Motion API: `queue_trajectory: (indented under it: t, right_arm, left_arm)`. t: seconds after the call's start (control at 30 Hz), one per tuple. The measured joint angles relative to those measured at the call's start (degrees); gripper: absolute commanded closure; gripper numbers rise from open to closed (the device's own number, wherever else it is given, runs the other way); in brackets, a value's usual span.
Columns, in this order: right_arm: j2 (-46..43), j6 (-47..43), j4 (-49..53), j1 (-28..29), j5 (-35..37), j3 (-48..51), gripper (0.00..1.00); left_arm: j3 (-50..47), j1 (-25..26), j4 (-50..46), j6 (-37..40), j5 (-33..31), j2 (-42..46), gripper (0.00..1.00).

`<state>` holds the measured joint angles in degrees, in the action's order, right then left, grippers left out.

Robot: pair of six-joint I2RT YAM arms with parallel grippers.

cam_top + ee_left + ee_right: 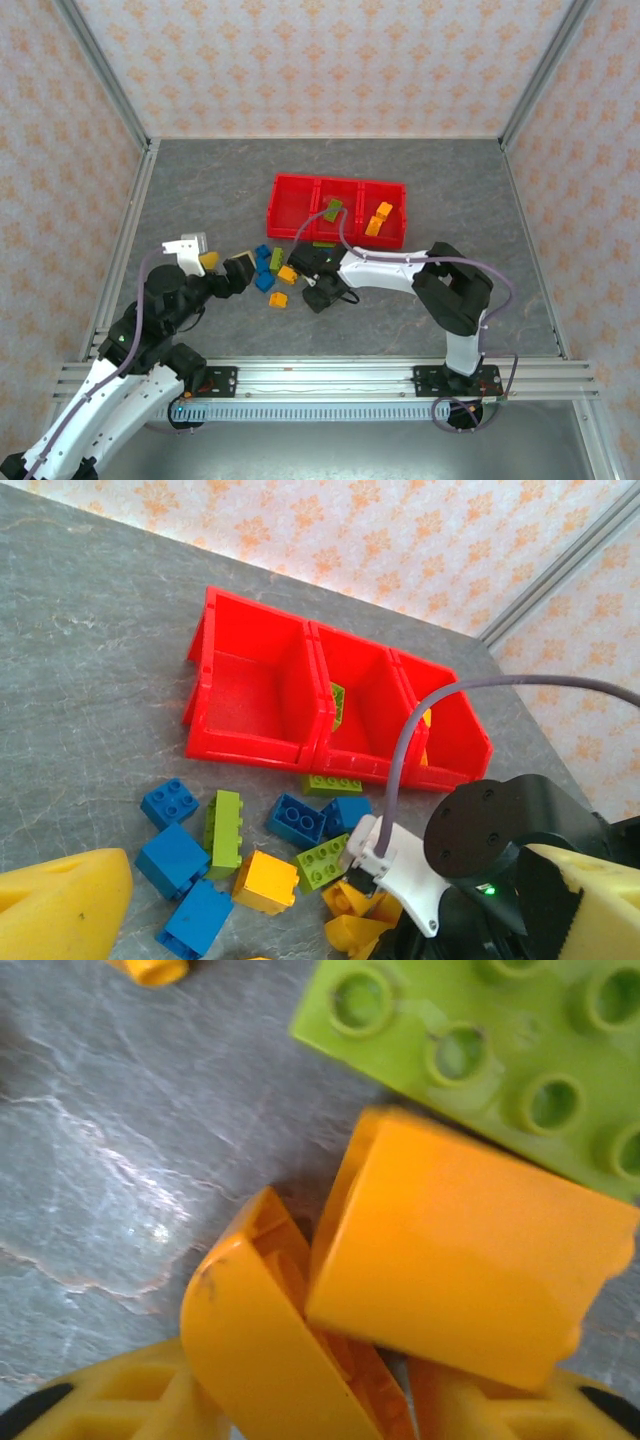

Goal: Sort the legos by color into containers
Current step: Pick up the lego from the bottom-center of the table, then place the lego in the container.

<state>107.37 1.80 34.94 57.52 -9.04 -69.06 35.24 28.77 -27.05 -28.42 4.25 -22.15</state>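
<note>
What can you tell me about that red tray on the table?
The red tray looks like glossy moulded plastic: three open bins joined in a row, sitting flat on the grey table. The left bin's floor is bare, the middle holds a green brick, the right orange-yellow bricks. Another green brick lies at its front wall.

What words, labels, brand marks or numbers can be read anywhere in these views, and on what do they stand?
None can be read.
Green brick: the studs are sharp enough to check, and no lettering shows on them.
Tray: plain red, no label.
Wallpaper: an ornament pattern, no words.
Light on the right arm: a green dot, not a sign.
</note>
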Motion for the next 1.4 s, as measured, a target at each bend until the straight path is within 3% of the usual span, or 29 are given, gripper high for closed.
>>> queue_trajectory:
  t: [0.4,0.6,0.73,0.83,1.03,1.2,1.4]
  right_arm:
    - [0.5,-0.4,0.3,0.6,-0.1,-1.0,0.87]
    - [-1.1,-0.9,0.9,2.9,-2.0,-1.6,0.88]
    - [-9.3,-2.0,-0.3,2.5,-4.1,-0.7,0.88]
    - [-18.7,-2.1,-2.5,-1.2,-6.1,0.0,0.89]
    - [-29.6,-0.8,-6.1,-15.9,-5.1,0.3,0.89]
    - [-28.4,1.6,-5.9,-23.5,-3.3,-0.2,0.88]
    - [-19.3,3.2,-4.9,-32.2,-2.8,-4.6,0.86]
  left_arm:
    - [-0.6,0.0,1.0,0.0,0.4,1.1,0.01]
    - [-0.9,0.0,1.2,0.2,1.6,1.1,0.01]
    - [-1.7,0.0,3.1,1.5,5.4,2.0,0.01]
    - [-2.7,0.0,5.0,2.0,7.9,3.1,0.01]
    - [-3.0,0.0,8.0,3.0,11.5,2.5,0.01]
    - [-3.6,0.0,11.1,3.5,13.8,0.4,0.01]
    - [-4.1,0.0,12.0,4.7,15.6,-3.0,0.01]
